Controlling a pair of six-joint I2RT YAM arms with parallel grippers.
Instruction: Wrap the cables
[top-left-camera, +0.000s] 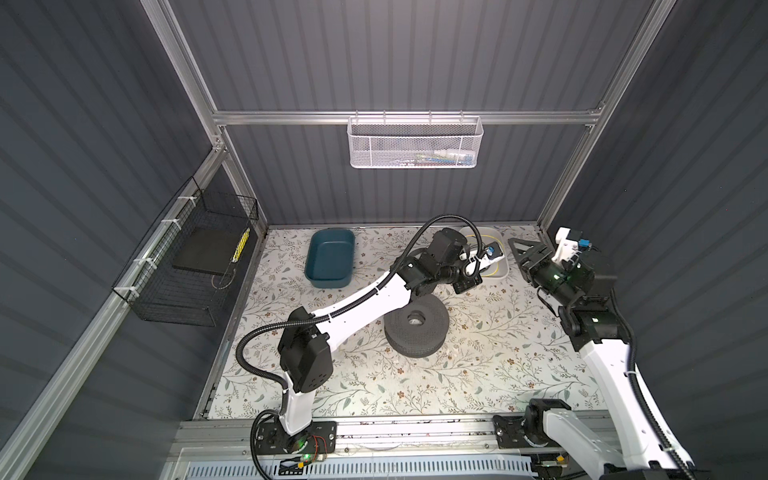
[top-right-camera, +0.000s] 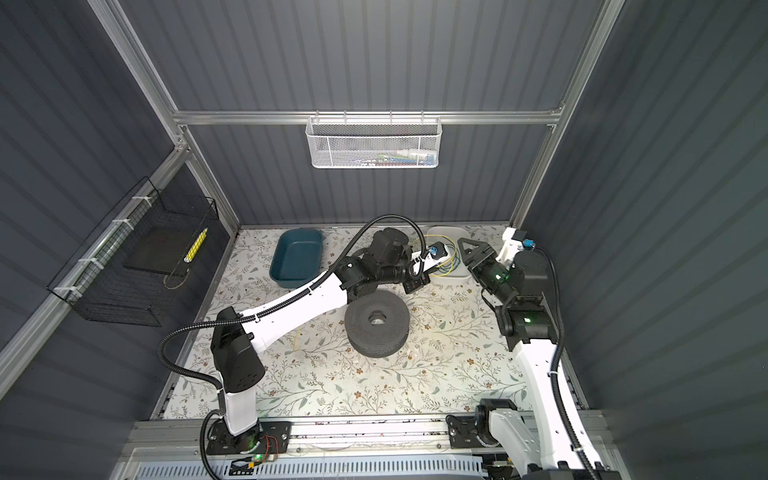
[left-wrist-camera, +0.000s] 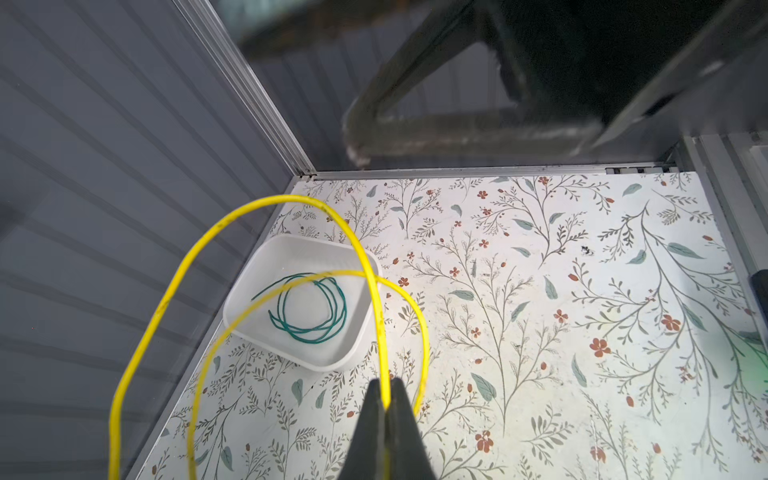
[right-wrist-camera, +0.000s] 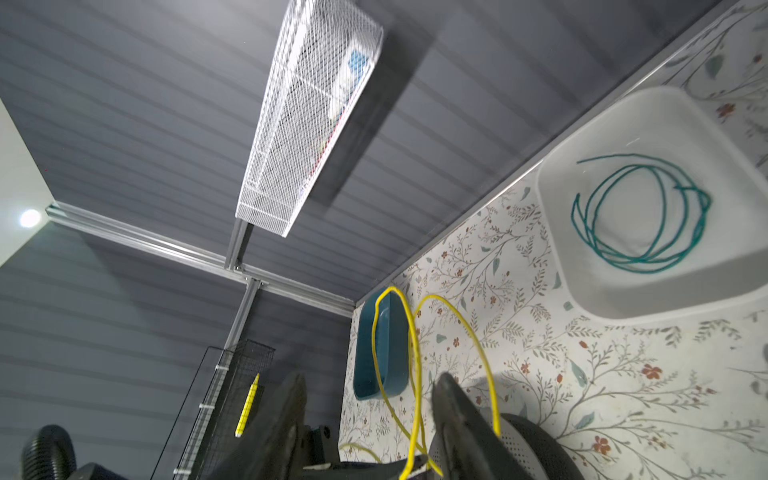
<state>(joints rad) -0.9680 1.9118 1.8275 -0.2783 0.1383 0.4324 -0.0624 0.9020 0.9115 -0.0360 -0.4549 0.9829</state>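
- Left gripper (left-wrist-camera: 386, 382): the left wrist view shows its two dark fingers pressed together on the yellow cable (left-wrist-camera: 286, 199), with the wire pinched between the tips. In both top views the wrist's own body hides this grip.
- From the pinch the yellow cable curls into wide, loose loops in the air. One loop crosses in front of the white tray (left-wrist-camera: 253, 291).
- Right gripper (right-wrist-camera: 370, 378): only the right wrist view shows its fingers standing apart and clamping nothing. Yellow strands pass between them, and I cannot tell whether any strand touches a finger.
- Green cable (left-wrist-camera: 307, 338): it lies loosely coiled on the tray's floor and is clear in both wrist views. In both top views the left arm (top-left-camera: 361, 299) covers part of the tray, and the coil is too small to trace.
- In both top views the tray sits between 1 and 2 o'clock from the grey perforated disc (top-left-camera: 415, 336) near the middle of the table (top-left-camera: 478, 353). The blue tub (top-left-camera: 330, 259) is at about 10 o'clock, and the right gripper is at 2 o'clock, just beside the tray.
- A thin yellow strand (top-right-camera: 296, 338) shows in a top view at 9 o'clock from the disc, close by the left arm. I cannot tell whether it lies on the table.
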